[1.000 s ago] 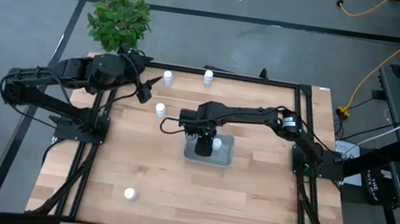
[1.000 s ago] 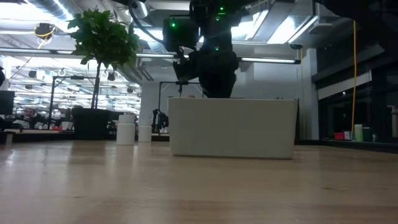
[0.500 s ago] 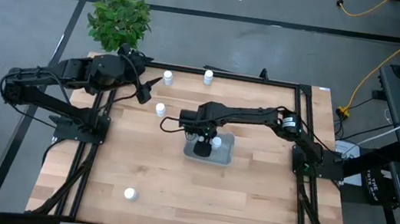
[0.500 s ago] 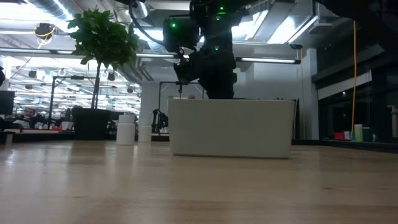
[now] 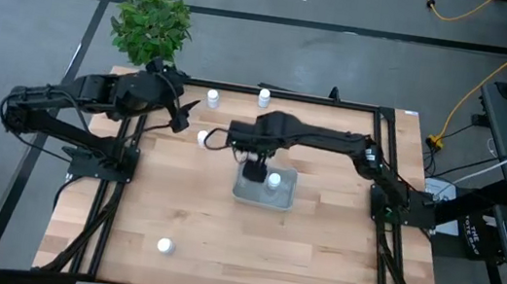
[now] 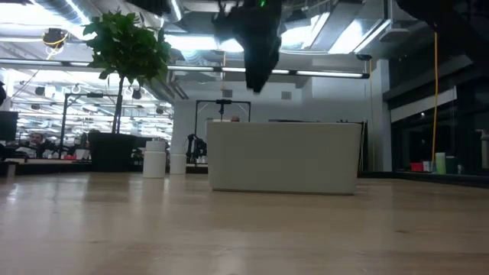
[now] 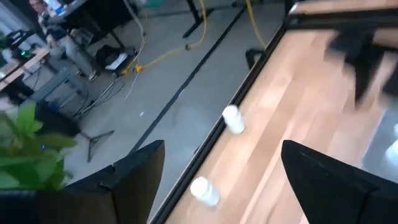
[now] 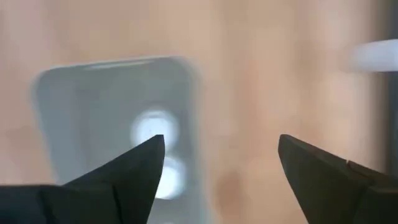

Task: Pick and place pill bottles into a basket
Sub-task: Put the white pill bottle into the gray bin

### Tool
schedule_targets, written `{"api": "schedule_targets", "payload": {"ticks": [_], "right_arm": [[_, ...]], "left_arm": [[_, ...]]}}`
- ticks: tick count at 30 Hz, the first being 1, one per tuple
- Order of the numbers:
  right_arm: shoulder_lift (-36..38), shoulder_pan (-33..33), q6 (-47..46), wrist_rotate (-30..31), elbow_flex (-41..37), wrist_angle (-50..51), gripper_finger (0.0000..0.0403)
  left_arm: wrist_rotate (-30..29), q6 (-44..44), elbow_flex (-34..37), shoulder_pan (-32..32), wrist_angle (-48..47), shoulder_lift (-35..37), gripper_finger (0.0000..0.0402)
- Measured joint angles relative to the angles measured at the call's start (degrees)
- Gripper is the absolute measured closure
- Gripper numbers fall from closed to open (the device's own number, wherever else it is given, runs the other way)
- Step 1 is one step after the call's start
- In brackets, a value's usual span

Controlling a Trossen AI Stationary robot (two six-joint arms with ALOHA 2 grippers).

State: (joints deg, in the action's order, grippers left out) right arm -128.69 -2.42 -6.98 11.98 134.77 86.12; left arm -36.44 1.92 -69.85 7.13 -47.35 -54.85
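The pale grey-blue basket (image 5: 265, 191) stands at the table's middle. The high view shows one white pill bottle (image 5: 274, 180) in it; the right wrist view shows two bottles (image 8: 154, 129) there. My right gripper (image 5: 254, 170) hangs open and empty above the basket's left part, well above its rim in the low view (image 6: 256, 46). Three bottles stand on the table at the far left (image 5: 212, 97), (image 5: 263, 96), (image 5: 202, 137), and one near the front edge (image 5: 164, 245). My left gripper (image 5: 185, 113) waits open at the far left, near two of the bottles (image 7: 233, 118).
A black pot with a green plant (image 5: 151, 26) stands beyond the table's far left corner. A dark frame (image 5: 376, 109) runs around the table top. Bare wood lies in front of the basket and to its right.
My right gripper has risen out of the basket and now hangs well above its rim, a little nearer the table's far edge. The bottles in the basket have stayed where they were.
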Motion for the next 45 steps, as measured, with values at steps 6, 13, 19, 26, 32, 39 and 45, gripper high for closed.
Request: {"api": "schedule_targets", "payload": {"ticks": [6,13,19,26,32,39,45], "right_arm": [[13.26,-1.72,-3.64,15.74,-8.71,-0.23,0.0107],[32.47,-2.66,-7.97,19.02,-23.42,-10.06,0.0124],[44.90,-2.66,-7.56,19.19,-37.18,-20.49,0.0126],[52.61,-2.66,-7.31,18.98,-50.58,-26.19,0.0126],[54.30,-2.66,-6.15,15.94,-58.01,-29.14,0.0126],[54.32,-2.58,-6.16,12.60,-60.90,-31.12,0.0126],[54.32,-2.58,-5.91,12.33,-60.90,-31.68,0.0126]], "left_arm": [[5.90,-2.67,6.25,4.09,-3.35,-0.09,0.0084],[15.86,-1.90,15.27,10.53,-1.34,-1.23,0.0074],[24.05,-3.28,19.06,15.05,1.23,-6.05,0.0043],[30.88,-3.35,20.14,17.04,5.50,-14.84,0.0023],[36.35,-5.13,20.16,18.41,9.62,-19.79,0.0014],[36.31,-4.79,20.38,20.98,9.65,-23.51,0.0013],[38.96,-4.77,25.13,23.03,11.98,-25.37,0.0013]]}}
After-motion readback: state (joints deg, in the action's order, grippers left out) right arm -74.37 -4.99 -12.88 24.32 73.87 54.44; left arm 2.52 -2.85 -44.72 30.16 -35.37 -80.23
